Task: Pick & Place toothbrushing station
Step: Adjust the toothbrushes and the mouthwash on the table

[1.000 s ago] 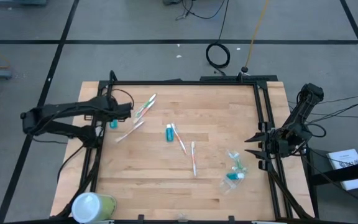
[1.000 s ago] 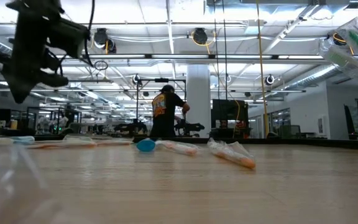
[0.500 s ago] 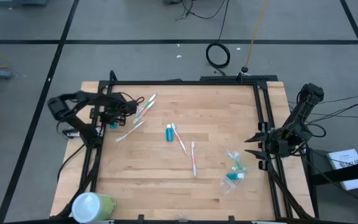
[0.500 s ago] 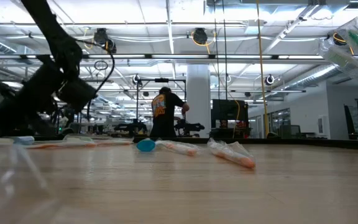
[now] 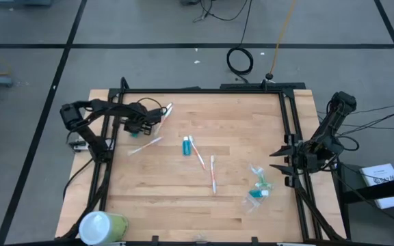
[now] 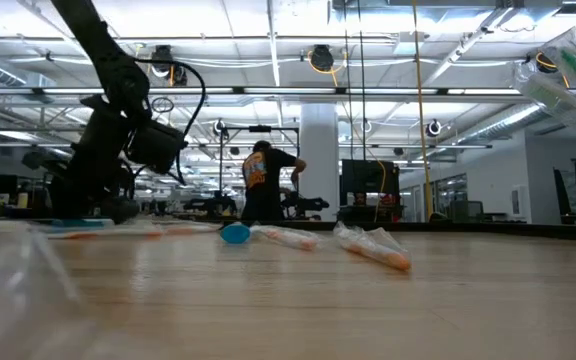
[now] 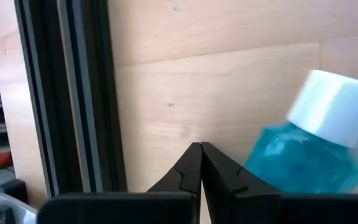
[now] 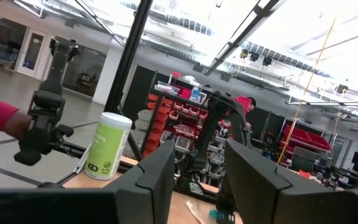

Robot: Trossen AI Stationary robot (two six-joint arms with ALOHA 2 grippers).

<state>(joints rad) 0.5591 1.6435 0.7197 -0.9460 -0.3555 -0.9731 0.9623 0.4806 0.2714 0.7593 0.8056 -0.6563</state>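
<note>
The small teal tube (image 7: 312, 140) with its white cap is lying on the wood just beside the left gripper (image 7: 200, 163), whose fingers are pressing together on nothing. It is looking light, smooth and likely slippery; across the body below the cap seems the best hold. The right gripper (image 5: 284, 162) is waiting part-open at the table's edge, well apart.

A translucent teal tube (image 7: 306, 158) has a white cap. The bench (image 5: 156, 198) is pale wood framed in black. One toothbrush (image 5: 213, 179) looks white, perhaps orange-tipped. The container (image 5: 101, 226) is yellow-green, white-topped.
</note>
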